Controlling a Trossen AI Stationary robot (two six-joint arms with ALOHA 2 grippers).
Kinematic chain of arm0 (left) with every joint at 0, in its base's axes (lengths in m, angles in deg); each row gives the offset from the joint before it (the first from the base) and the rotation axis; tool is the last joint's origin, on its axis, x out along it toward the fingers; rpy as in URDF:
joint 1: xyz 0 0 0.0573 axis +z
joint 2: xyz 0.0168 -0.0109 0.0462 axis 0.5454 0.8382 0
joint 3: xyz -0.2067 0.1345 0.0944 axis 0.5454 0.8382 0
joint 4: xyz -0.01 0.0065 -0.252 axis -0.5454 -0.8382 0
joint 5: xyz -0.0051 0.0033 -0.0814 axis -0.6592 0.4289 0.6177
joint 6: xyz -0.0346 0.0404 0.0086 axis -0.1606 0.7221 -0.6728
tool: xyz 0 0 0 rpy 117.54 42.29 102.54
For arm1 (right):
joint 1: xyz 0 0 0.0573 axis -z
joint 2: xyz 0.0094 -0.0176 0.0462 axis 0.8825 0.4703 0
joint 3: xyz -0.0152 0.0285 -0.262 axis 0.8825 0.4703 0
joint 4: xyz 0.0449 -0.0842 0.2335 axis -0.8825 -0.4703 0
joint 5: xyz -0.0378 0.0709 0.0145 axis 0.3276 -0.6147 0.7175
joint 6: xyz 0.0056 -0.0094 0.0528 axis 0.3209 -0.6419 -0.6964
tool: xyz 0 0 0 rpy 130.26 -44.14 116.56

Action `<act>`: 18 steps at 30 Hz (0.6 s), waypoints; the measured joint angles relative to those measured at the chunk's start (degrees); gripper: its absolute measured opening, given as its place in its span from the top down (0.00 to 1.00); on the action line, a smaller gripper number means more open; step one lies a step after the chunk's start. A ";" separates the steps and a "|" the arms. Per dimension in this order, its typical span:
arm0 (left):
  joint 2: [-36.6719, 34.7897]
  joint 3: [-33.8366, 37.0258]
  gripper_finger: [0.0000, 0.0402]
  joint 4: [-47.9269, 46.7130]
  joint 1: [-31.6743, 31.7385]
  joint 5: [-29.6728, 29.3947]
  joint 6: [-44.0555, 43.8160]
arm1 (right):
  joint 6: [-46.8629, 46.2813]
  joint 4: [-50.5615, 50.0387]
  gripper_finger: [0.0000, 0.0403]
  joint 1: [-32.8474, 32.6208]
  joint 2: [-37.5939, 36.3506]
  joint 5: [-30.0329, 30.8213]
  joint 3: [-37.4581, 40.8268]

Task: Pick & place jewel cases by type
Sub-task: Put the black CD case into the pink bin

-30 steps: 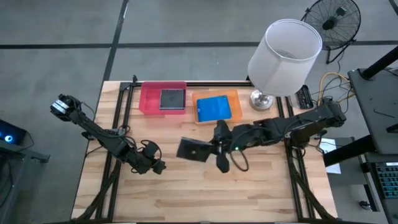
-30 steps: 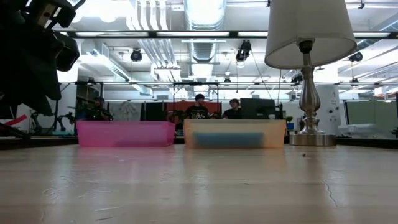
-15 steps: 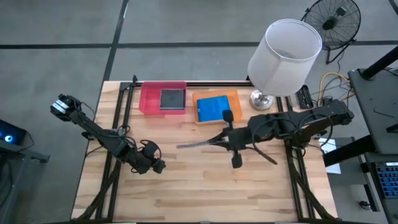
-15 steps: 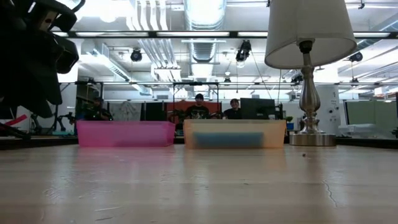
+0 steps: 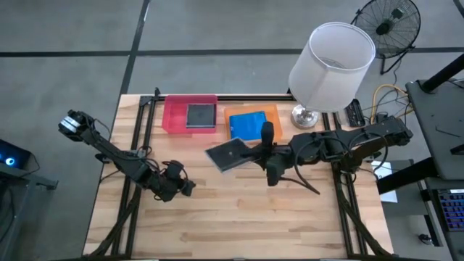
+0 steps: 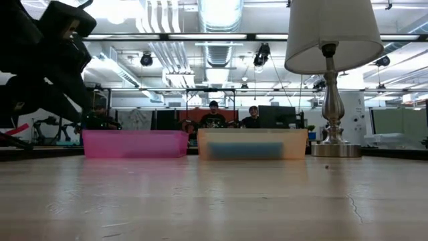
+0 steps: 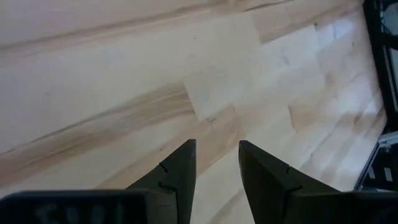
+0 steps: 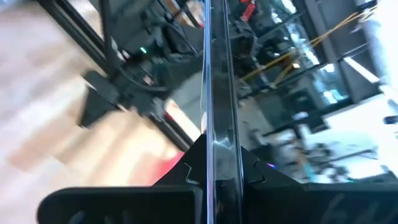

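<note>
A dark grey jewel case (image 5: pixel 229 154) hangs above the table's middle, held by my right gripper (image 5: pixel 255 151), which is shut on it. In the right wrist view the same case (image 8: pixel 214 74) shows edge-on. Another dark case (image 5: pixel 201 115) lies flat in the pink tray (image 5: pixel 174 116) at the far edge. A blue case (image 5: pixel 245 125) lies in the orange tray (image 5: pixel 272 116) beside it. My left gripper (image 5: pixel 186 188) stands open over bare wood at the left, its fingers (image 7: pixel 177 171) with nothing between them. My right gripper pinches the dark case between its two fingers at the edge that faces the table's right side (image 5: pixel 249 151). The fingers (image 8: pixel 189 168) come roughly level from the right. The case is lifted clear of the table and tilted, one broad face turned up.
A lamp with a white shade (image 5: pixel 332 65) and a metal base (image 5: pixel 304 116) stands at the far right. People sit in the room beyond the trays (image 6: pixel 214 120). Bare wood (image 5: pixel 246 217) lies along the near half of the table.
My right gripper has rolled about its own line and risen a little toward the far edge. The dark case has turned with it, from one broad face through edge-on to a tilted face-up pose, staying clear of the table. My left gripper has turned slightly in place.
</note>
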State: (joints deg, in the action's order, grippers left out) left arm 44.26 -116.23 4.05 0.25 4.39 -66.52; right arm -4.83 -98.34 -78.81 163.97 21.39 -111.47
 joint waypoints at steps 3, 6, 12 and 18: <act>0.00 0.00 0.74 0.01 0.71 -0.17 -0.04 | 5.19 0.57 0.97 0.05 0.00 2.41 -0.01; 0.00 0.00 0.74 0.03 1.39 -0.48 -1.05 | 10.58 0.47 0.97 0.04 0.00 2.58 -0.88; 0.00 0.00 0.74 0.13 1.75 -5.05 -3.12 | 18.41 0.51 0.97 -1.34 -0.15 2.53 -4.14; 0.00 0.00 0.74 0.23 1.99 -5.81 -3.77 | 21.36 0.45 0.97 -4.48 -0.77 2.32 -8.23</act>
State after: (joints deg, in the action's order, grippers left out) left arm 44.26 -116.23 4.28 2.24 -1.42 -70.29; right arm 16.53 -97.89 -83.29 163.20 23.71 -119.70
